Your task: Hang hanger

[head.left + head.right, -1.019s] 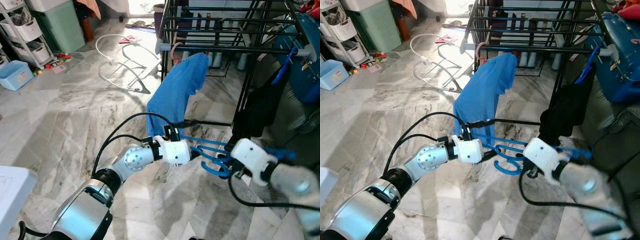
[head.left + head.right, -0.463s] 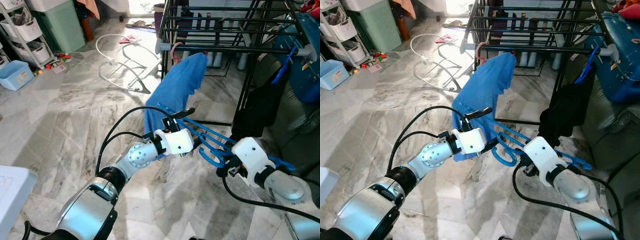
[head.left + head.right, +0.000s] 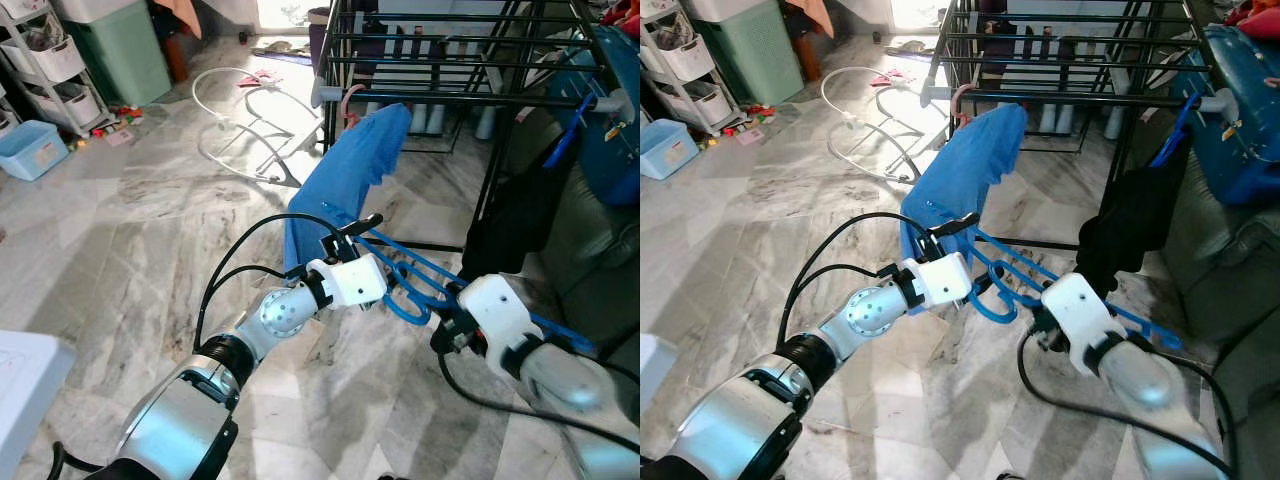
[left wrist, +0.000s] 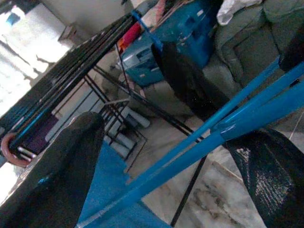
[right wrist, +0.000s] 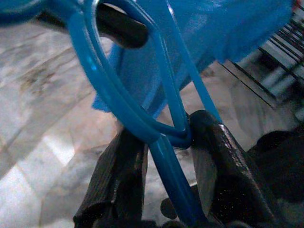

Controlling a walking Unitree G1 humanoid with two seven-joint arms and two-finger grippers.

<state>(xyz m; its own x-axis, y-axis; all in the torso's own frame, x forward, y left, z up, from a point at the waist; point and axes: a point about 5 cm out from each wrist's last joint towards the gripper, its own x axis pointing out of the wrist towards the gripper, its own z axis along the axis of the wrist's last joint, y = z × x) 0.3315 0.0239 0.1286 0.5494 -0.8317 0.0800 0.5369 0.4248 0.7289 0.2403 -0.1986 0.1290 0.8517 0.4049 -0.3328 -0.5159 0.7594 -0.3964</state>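
Two grippers are held above the marble floor (image 3: pixel 120 230) before the black drying rack (image 3: pixel 470 70). A blue hanger (image 3: pixel 420 285) is clamped at its neck by the right gripper (image 5: pixel 166 156); its bars lie between the spread fingers of the left gripper (image 3: pixel 362 235), beside a hanging blue cloth (image 3: pixel 345 180).

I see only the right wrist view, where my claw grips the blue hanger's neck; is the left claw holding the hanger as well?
Observer: Not gripping. The blue hanger's bars pass between the left claw's fingers, which stand wide apart.
Operator: Thank you. Where is the rack from here?
Observer: The black drying rack stands straight ahead, beyond both claws, with a blue garment hanging at its front left corner.
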